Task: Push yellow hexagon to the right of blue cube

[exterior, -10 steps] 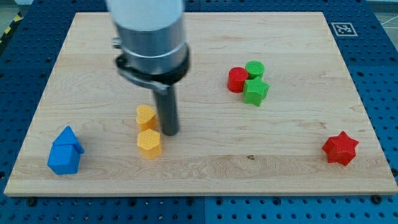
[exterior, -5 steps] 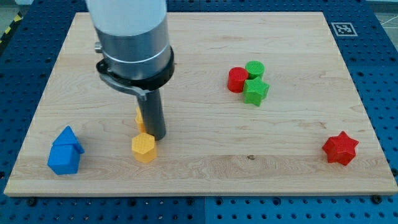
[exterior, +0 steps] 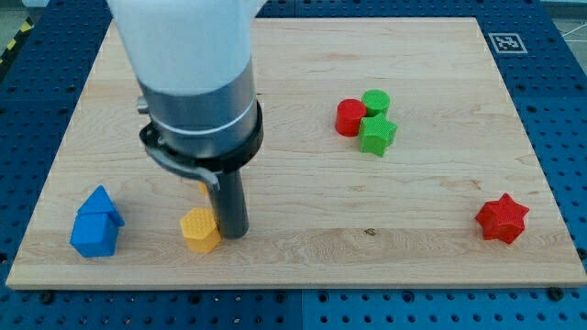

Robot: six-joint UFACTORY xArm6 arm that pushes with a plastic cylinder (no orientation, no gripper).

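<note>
The yellow hexagon (exterior: 199, 229) lies on the wooden board near the view's bottom left. My tip (exterior: 232, 235) touches the hexagon's right side. The blue cube (exterior: 95, 236) sits at the view's far left bottom, with another blue block (exterior: 99, 205) against its top. The hexagon is to the right of the blue cube, with a gap between them. A second yellow block (exterior: 205, 188) is almost fully hidden behind the rod.
A red cylinder (exterior: 349, 117), a green cylinder (exterior: 375, 102) and a green star-like block (exterior: 377, 134) cluster at the view's upper right. A red star (exterior: 502, 218) lies at the bottom right. The board's bottom edge (exterior: 293, 283) is close below the hexagon.
My tip has moved down and left, pushing the yellow hexagon down and left toward the blue cube. The other yellow block is now hidden behind the rod.
</note>
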